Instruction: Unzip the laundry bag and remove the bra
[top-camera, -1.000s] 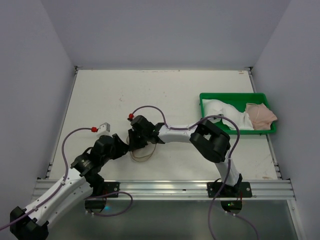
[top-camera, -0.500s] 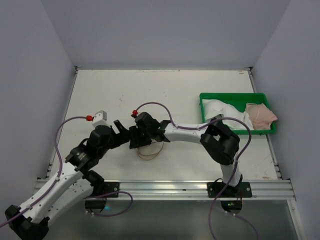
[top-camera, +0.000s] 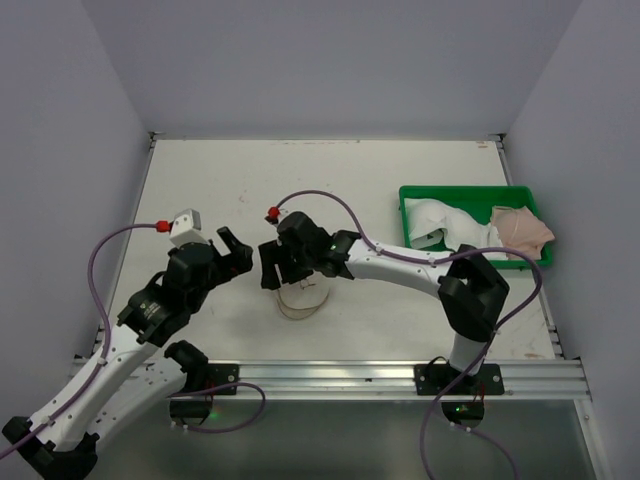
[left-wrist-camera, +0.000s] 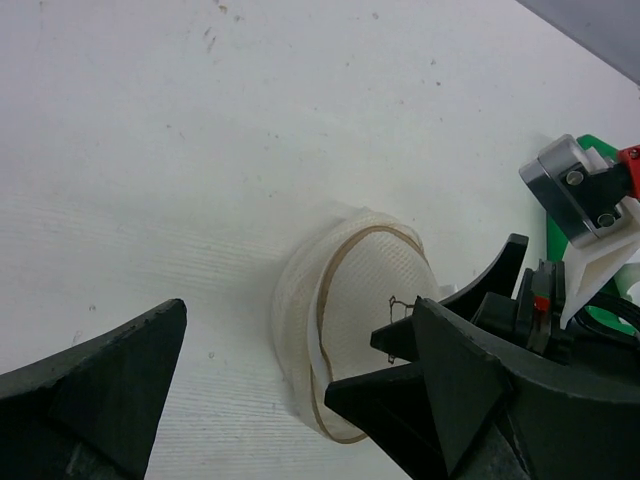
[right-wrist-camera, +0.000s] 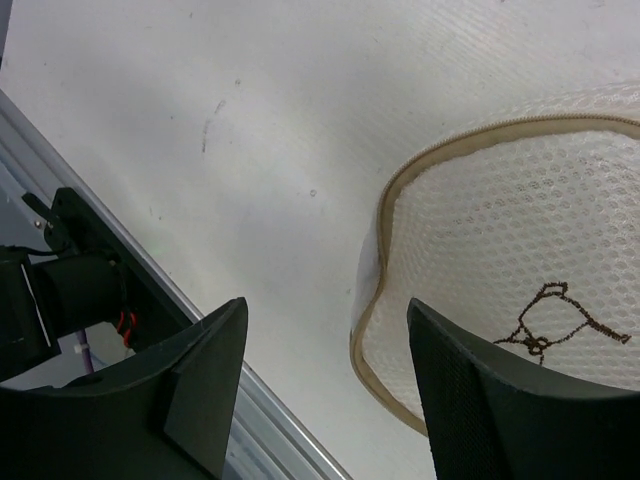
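The laundry bag (top-camera: 300, 298), a round white mesh pouch with a beige zip rim, lies on the table near the front, free of both grippers. Its flat face with the small black bra sketch (right-wrist-camera: 548, 320) tilts up in the left wrist view (left-wrist-camera: 365, 310). My left gripper (top-camera: 236, 252) hovers to the bag's left, open, with nothing between its fingers (left-wrist-camera: 100, 390). My right gripper (top-camera: 268, 266) hangs just above the bag's left edge, also open and empty (right-wrist-camera: 325, 310). The bra is hidden; I make out nothing through the mesh (right-wrist-camera: 500, 230).
A green tray (top-camera: 412, 192) at the right edge holds white cloth (top-camera: 440, 218) and a pinkish-beige garment (top-camera: 520, 230). The aluminium rail (top-camera: 330, 378) runs along the near table edge, close below the bag. Grey walls enclose the table on three sides.
Both grippers have opened and let go of the bag. The left arm pulled back to the left and up, the right one lifted slightly, and the bag now lies partly uncovered.
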